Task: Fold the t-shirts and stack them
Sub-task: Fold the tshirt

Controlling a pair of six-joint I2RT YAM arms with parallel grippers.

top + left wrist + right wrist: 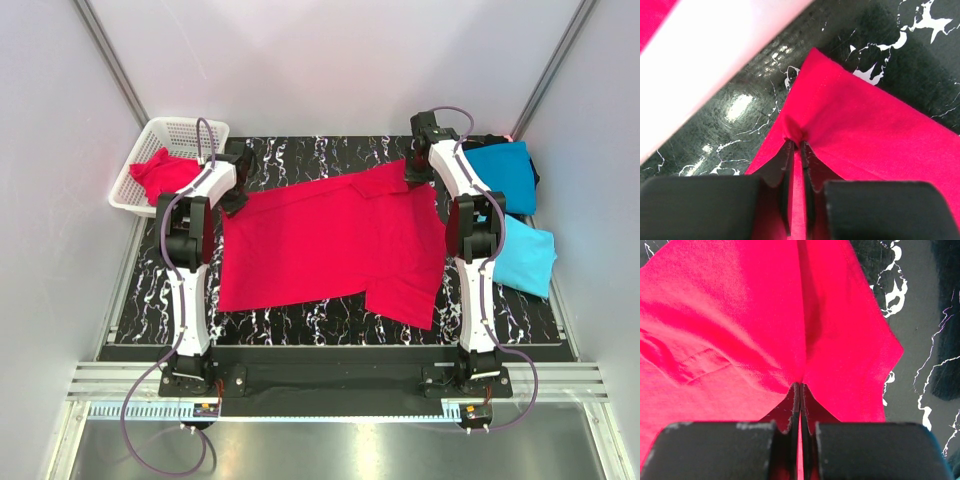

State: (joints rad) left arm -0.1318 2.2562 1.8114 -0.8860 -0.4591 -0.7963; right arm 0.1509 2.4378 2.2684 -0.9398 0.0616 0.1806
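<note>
A big red t-shirt [330,245] is being spread out wide on the dark table [300,322], between the two arms. Its far left corner is being pinched by the left gripper [796,145]. The fingers are being squeezed together with a little bunch of red cloth between them. The far right edge, near a sleeve, is being pinched the same way by the right gripper [800,386]. The cloth is probably being held at both far ends so that it can be lifted evenly and folded over without going crooked. Small wrinkles are being made in the cloth at each pinch.

A teal-blue shirt [505,170] and a sky-blue shirt [528,258] are being kept at the right side of the table, beside the right arm. Both look folded, so this spot is most likely being used for the pile. One more red shirt [160,172] is being kept crumpled in the white basket [145,140] at the far left, likely for a later turn.
</note>
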